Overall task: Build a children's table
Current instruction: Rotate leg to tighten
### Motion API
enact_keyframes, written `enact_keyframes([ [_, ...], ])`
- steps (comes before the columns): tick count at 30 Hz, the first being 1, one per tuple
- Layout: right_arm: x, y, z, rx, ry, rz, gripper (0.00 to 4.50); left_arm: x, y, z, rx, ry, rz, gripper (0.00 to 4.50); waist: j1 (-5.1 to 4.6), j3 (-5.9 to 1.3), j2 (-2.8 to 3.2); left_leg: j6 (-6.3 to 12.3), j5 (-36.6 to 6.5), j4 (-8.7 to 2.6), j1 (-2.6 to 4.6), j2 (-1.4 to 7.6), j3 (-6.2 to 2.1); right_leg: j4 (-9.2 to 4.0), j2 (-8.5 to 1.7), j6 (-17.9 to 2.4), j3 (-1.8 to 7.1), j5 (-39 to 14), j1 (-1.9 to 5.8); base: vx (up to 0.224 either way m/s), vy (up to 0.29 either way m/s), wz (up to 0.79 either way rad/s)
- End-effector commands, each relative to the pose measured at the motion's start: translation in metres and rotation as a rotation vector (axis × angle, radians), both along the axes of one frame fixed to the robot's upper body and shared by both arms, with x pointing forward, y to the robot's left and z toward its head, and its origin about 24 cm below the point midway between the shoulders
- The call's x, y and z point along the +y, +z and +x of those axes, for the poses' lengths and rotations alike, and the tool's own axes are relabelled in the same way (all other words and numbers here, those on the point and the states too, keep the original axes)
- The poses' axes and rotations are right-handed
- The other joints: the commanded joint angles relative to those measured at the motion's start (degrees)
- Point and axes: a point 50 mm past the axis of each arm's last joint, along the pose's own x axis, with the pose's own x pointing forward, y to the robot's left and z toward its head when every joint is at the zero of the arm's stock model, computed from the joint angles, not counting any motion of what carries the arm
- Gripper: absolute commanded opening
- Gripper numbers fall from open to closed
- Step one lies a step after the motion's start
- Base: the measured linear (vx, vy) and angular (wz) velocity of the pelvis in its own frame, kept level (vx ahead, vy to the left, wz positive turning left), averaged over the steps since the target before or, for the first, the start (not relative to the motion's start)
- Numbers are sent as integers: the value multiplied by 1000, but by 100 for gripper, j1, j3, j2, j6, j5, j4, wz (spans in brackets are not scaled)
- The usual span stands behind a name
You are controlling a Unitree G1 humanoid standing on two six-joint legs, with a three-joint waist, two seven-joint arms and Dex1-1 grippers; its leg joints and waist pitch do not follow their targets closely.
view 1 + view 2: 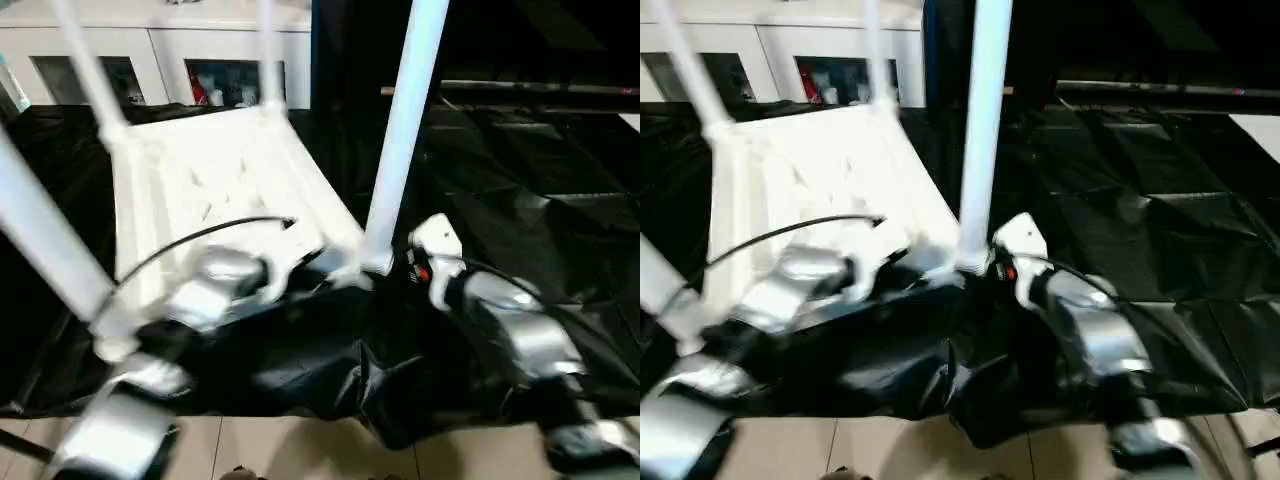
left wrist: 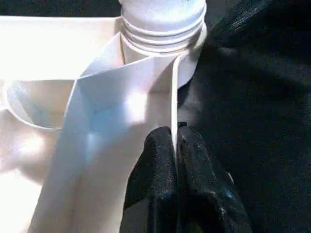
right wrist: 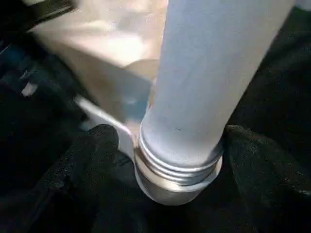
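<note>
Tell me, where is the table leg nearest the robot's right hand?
In the left eye view that leg stands upright in the near right corner socket of the upside-down tabletop, with the right hand open around its base.

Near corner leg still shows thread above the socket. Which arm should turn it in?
Right. Its jaws stand open on either side of the leg just above the socket. The left gripper is shut on the tabletop rim, steadying it.
</note>
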Motion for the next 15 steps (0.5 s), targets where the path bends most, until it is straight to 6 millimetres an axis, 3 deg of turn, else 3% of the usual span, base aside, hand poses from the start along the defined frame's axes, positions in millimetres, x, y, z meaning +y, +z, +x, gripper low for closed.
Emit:
enact_keyframes([
  [1,9,-1,-7,20,104,-6,377,-9,2,-9,29,-119,-31,0,11,-369,-65,330,-1046,-389,33,167,-21,-399,-373,-1213,162,-1177,306,0,0,0],
  [4,4,0,-8,21,120,-30,377,-3,4,-13,53,-151,-34,0,26,-369,-59,309,-1053,-386,61,177,-7,-396,-370,-1310,164,-1079,276,0,0,0],
  [7,1,1,-7,23,122,-34,377,1,5,-16,67,-171,-37,0,41,-374,-72,315,-968,-384,48,177,-1,-366,-371,-1365,164,-862,297,0,0,0],
  [12,4,3,-8,31,140,-18,377,4,7,-18,73,-179,-39,0,51,-369,-88,310,-948,-379,36,162,2,-370,-380,-1321,163,-917,313,0,0,0],
  [15,5,3,-7,37,144,-6,353,4,7,-18,74,-181,-42,0,47,-373,-94,287,-957,-380,37,160,1,-376,-380,-1288,164,-1000,314,0,0,0],
])
